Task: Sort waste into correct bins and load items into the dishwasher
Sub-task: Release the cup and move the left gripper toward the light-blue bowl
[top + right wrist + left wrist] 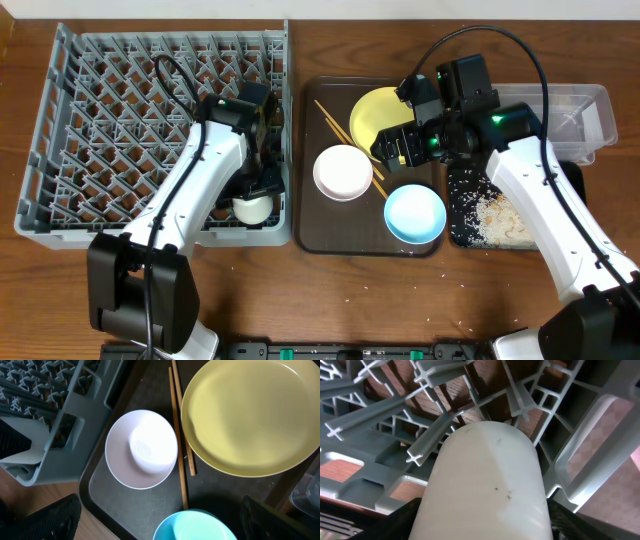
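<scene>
In the rack [110, 110], a white cup [252, 208]

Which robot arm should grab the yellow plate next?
Probably right. The right end effector, open, hovers near the yellow plate on the brown tray; the left end effector releases the white cup in the grey rack.

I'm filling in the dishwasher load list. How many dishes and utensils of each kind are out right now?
Plates: 1, the yellow plate
Bowls: 2, the white bowl and the light blue bowl
Cups: 1, the white cup, in the dish rack
Sticks: 2, the chopsticks
Total: 6
</scene>
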{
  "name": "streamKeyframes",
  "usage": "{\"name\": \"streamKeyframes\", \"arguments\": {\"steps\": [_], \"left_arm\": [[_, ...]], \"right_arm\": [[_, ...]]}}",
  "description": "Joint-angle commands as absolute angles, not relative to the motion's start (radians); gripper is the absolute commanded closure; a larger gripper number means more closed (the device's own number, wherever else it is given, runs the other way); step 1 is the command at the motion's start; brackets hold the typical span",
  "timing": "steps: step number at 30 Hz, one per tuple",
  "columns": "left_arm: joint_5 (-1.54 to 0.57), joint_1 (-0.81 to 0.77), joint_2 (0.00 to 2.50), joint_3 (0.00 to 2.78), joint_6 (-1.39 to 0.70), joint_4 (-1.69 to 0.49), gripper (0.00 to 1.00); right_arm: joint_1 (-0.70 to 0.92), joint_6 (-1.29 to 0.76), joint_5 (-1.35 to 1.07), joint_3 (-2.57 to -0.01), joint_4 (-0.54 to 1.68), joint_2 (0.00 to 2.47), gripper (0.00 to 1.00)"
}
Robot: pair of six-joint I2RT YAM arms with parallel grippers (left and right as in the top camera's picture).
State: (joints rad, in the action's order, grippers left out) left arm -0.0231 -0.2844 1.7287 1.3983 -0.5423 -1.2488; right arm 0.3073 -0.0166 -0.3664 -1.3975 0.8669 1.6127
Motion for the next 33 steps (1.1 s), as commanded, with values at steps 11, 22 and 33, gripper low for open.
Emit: {"name": "streamKeyframes", "arguments": {"steps": [11, 22, 33], "left_arm": [[-0.022, -0.287, 1.733, 1.415, -0.52, -1.258, 0.23], [-0.015, -0.302, 1.521, 1.574, -0.471, -1.237, 0.23], [-0.047, -0.43, 1.362, 1.574, -0.294, -1.217, 0.23]], "right_arm": [[0.318, -0.003, -0.371, -1.4, 0.856, 1.608, 0.01], [0.317, -0.041, -0.373, -1.431, 0.828, 1.509, 0.01], [0.296, -0.044, -0.372, -1.431, 0.827, 1.343, 0.01]]}}
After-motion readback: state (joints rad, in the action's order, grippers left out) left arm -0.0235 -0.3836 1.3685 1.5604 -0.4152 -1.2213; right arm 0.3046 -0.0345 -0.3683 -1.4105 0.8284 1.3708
